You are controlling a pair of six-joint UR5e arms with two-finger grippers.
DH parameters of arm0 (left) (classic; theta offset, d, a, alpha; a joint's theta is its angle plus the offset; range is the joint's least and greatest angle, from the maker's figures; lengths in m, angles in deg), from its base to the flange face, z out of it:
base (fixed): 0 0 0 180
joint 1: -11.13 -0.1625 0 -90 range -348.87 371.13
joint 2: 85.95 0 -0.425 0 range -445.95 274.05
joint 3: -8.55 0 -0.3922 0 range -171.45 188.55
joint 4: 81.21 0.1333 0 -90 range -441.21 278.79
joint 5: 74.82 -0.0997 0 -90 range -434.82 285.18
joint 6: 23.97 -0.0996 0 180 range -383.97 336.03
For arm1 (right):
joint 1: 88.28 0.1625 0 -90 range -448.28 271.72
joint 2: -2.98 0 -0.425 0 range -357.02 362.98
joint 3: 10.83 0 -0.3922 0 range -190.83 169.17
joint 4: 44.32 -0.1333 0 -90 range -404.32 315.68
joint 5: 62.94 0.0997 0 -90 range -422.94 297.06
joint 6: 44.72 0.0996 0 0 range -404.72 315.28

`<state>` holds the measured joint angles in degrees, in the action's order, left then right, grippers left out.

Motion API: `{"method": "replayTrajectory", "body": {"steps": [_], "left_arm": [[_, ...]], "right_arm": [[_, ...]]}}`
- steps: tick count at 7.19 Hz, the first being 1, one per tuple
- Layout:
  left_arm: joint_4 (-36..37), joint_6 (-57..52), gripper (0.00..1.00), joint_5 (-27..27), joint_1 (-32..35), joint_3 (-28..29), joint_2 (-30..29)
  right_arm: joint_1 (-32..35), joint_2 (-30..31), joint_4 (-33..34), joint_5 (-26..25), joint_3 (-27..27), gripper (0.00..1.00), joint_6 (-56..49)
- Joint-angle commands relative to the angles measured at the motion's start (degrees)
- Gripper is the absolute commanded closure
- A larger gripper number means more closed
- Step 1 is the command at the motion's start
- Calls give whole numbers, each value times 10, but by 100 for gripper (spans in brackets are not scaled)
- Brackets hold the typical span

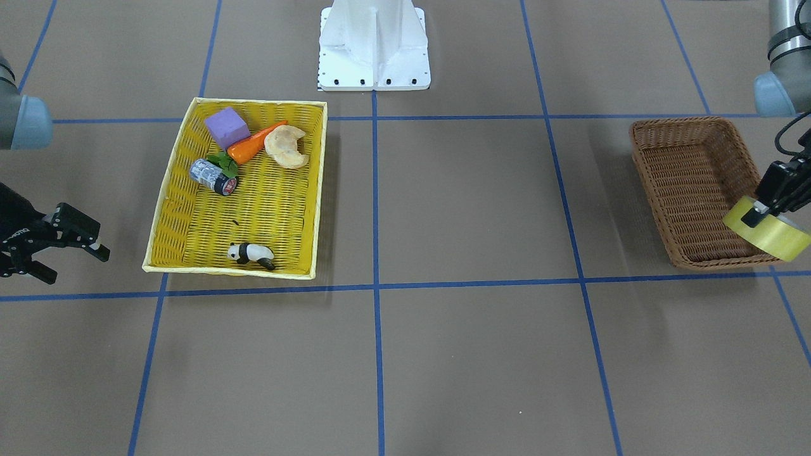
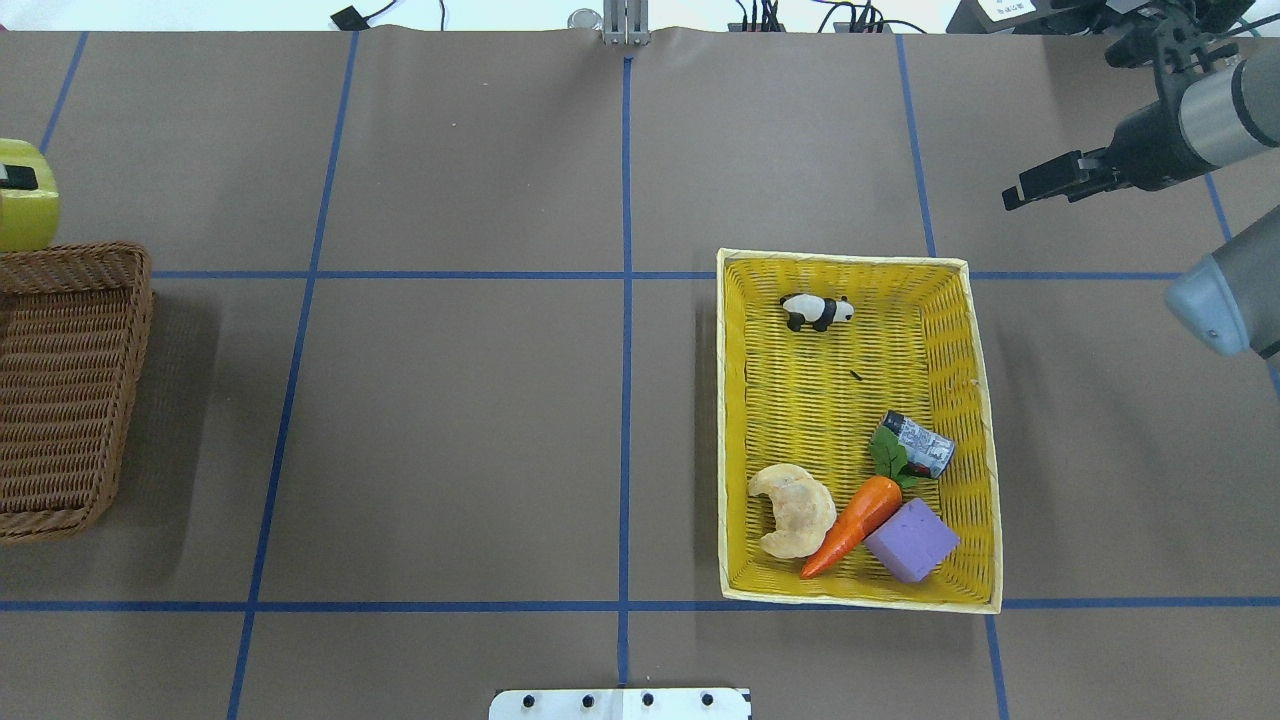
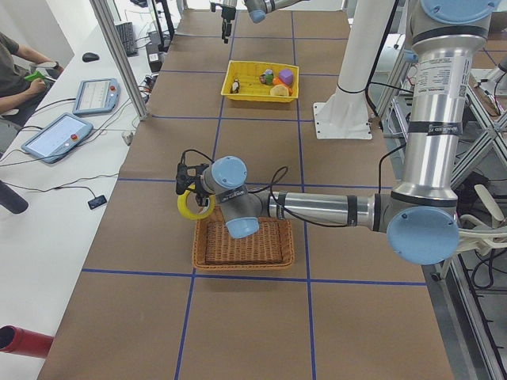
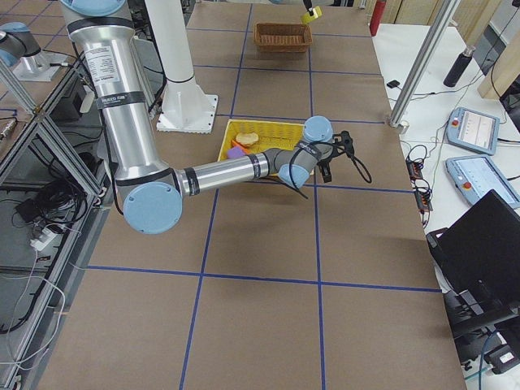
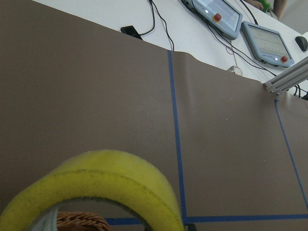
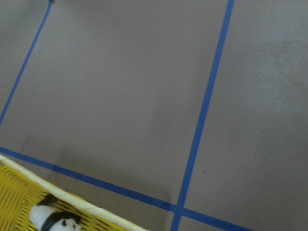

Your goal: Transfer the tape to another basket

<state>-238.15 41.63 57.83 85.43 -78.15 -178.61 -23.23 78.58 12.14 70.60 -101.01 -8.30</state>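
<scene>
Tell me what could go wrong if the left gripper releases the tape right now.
The tape, shut in the left gripper, hangs by the brown basket's far corner, not over its middle: it may hit the rim or table. It is tilted on edge, so it could roll out over the low sides.

The tape (image 1: 778,240) is a wide roll of translucent yellow with a pale core. It hangs tilted in the air, and the left gripper (image 1: 758,214) clamps its wall. It is at the corner of the basket (image 1: 690,123) that is far from the robot and toward the table's left end. The basket is brown wicker, rectangular, with low sloping sides. It stands flat near the table's left end.
</scene>
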Motion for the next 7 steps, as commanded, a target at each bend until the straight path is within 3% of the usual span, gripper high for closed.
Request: {"method": "replayTrajectory", "body": {"steps": [1, 2, 4, 7], "left_arm": [[95, -80, 100, -3, 11, -2, -1], [142, -100, 100, -3, 11, -7, -3], [226, -133, 100, 1, 6, -27, -4], [445, -242, 100, 2, -27, -75, -3]], "right_arm": [[-6, -15, 213, 17, -72, 0, -54], [-32, -19, 311, 15, -121, 0, -55], [-71, -54, 413, 5, -158, 0, -50], [-80, -49, 420, -21, -164, 0, -50]]}}
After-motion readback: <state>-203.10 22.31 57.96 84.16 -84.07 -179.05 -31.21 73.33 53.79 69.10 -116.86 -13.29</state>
